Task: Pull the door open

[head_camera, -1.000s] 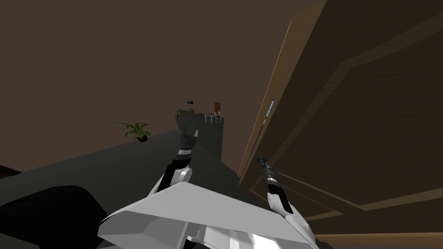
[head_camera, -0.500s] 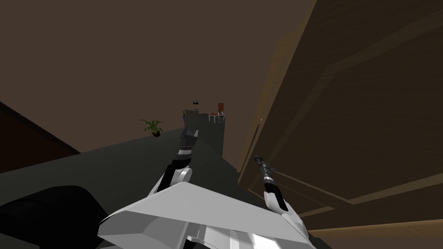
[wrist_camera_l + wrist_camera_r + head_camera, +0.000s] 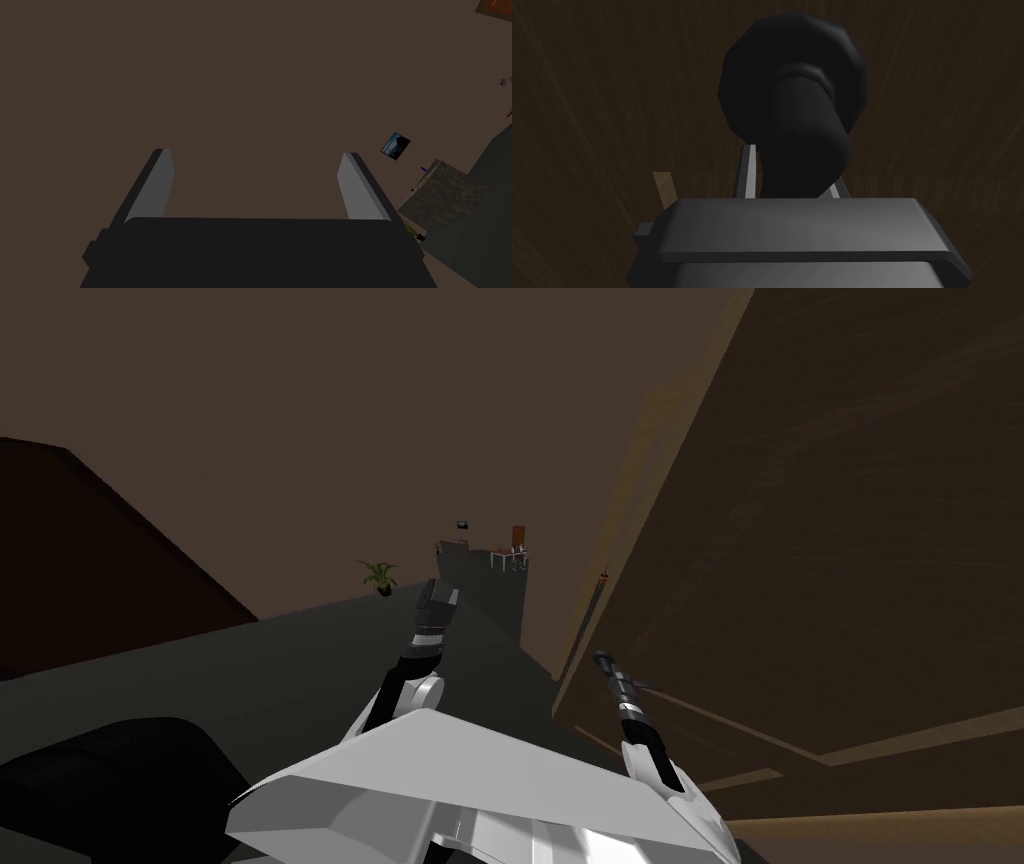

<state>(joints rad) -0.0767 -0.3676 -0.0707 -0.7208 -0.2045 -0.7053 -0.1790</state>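
On the door handle (image 3: 804, 120), right gripper (image 3: 792, 167)

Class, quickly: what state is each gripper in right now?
Left gripper: jaws open, empty.
Right gripper: jaws shut on the black cylindrical handle of the dark brown wooden door.

Left end effector (image 3: 255, 153): dark box, grey blades
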